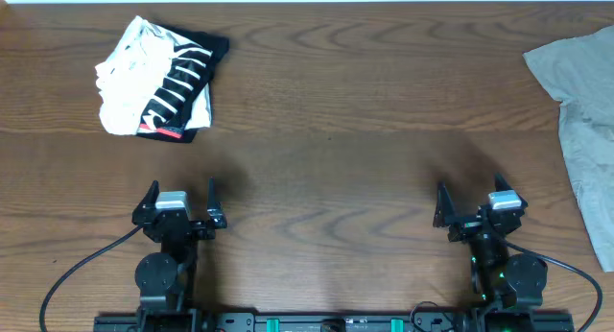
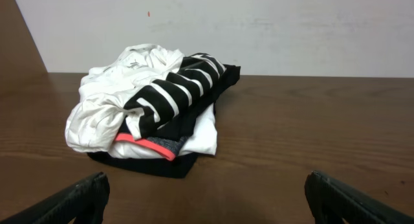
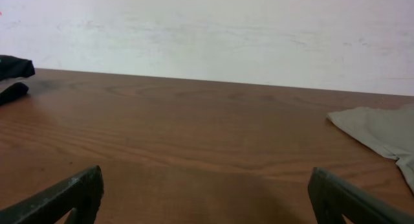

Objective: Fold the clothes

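Both arms wait at your near edge in the overhead view: left gripper [image 1: 181, 190] and right gripper [image 1: 470, 190], jaws spread wide, holding nothing. Your khaki shorts [image 1: 583, 111] lie far right on the table [image 1: 326, 150]; the striped garment [image 1: 158, 78] sits far left. Through the left wrist, parted fingers [image 2: 74, 199] frame the striped garment [image 2: 155, 107]. Through the right wrist, you see the khaki shorts [image 3: 378, 130] far right.
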You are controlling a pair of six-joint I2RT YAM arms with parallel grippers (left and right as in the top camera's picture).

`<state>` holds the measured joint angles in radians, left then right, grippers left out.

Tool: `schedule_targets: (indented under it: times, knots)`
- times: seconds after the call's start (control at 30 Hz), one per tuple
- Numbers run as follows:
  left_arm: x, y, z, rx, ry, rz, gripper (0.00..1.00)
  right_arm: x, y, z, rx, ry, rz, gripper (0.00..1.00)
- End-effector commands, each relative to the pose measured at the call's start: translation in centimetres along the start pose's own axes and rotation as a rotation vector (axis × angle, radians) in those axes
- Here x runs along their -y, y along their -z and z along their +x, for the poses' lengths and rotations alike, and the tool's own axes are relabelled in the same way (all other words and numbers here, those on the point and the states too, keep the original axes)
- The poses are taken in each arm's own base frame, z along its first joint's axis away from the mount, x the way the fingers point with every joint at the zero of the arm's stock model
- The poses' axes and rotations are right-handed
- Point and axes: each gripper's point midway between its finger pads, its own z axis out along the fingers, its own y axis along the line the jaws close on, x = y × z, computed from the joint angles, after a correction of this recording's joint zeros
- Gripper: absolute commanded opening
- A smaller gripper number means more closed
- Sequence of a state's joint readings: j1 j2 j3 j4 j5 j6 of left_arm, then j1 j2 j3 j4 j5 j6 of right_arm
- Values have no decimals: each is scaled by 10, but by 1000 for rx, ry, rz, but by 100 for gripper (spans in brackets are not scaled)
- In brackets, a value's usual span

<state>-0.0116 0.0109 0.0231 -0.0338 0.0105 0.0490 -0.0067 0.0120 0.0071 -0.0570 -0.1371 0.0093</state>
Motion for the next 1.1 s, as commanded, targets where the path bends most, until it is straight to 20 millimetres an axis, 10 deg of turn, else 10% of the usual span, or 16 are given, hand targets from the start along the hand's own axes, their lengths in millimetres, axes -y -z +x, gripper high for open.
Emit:
schedule_targets:
  times: [0.0, 0.57, 1.07]
  knots:
    - [-6, -1, 16, -47, 8, -34, 98, -2, 0, 1, -3, 18, -7, 99]
    - [-6, -1, 16, -48, 8, -34, 98, 14, 1, -1, 4, 18, 87, 99]
    - [-6, -1, 16, -48, 8, -34, 98, 16, 42, -124, 133, -137, 125, 99]
